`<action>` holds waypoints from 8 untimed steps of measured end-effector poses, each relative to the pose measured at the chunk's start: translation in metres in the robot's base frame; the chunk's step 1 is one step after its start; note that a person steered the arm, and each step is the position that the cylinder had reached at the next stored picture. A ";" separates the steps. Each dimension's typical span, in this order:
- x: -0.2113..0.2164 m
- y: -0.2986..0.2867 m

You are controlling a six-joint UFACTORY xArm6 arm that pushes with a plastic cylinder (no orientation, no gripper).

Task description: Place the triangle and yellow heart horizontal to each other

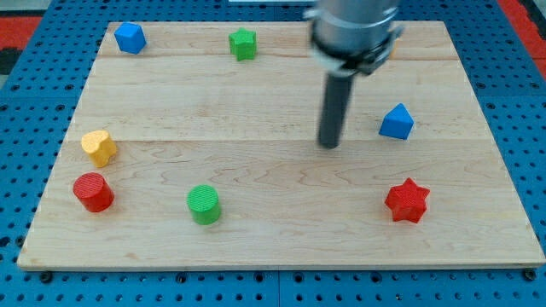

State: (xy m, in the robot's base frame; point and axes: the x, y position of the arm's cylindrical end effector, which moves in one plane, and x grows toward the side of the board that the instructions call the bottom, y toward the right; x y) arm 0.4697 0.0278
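Observation:
The blue triangle (397, 122) sits at the view's right, a little above the board's middle height. The yellow heart (99, 147) sits near the left edge, slightly lower than the triangle. My tip (329, 144) moves over the board just left of the blue triangle, apart from it by a short gap. The rod rises from the tip to the arm's grey end at the view's top.
A blue block (130, 37) and a green star-like block (243, 43) lie along the top. A red cylinder (93, 192) and a green cylinder (204, 205) lie at the bottom left. A red star (406, 201) lies at the bottom right. The wooden board (273, 247) lies on a blue grid.

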 end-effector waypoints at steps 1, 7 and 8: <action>0.018 -0.093; 0.014 -0.245; 0.004 -0.238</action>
State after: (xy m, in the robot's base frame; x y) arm 0.4734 -0.2101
